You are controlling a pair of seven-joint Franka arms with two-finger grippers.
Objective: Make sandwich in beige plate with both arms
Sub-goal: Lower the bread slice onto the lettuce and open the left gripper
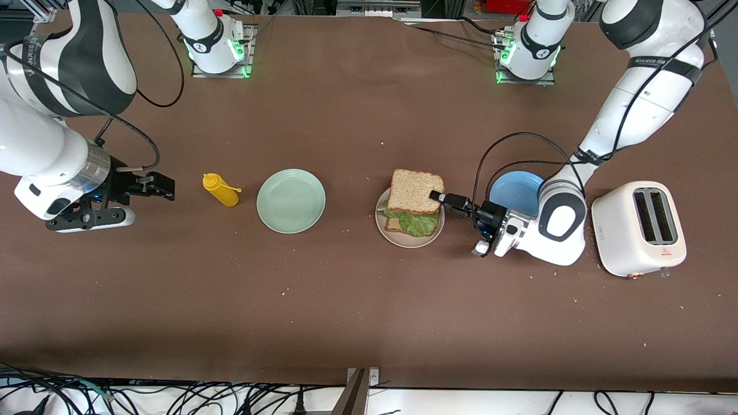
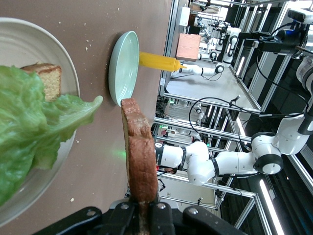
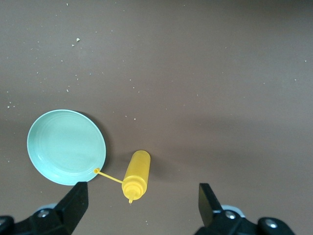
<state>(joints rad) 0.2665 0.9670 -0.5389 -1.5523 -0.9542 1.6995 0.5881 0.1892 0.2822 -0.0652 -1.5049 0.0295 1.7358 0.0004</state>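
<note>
The table is covered in a matt brown, cloth-like surface dotted with crumbs. A smooth, glazed sheen is shown by the beige plate, the mint green plate and the blue plate. The bread slice is seen as porous and rough, its crust darker. The lettuce looks ruffled and slightly glossy. Smooth yellow plastic is suggested by the bottle, and glossy white plastic by the toaster.
</note>
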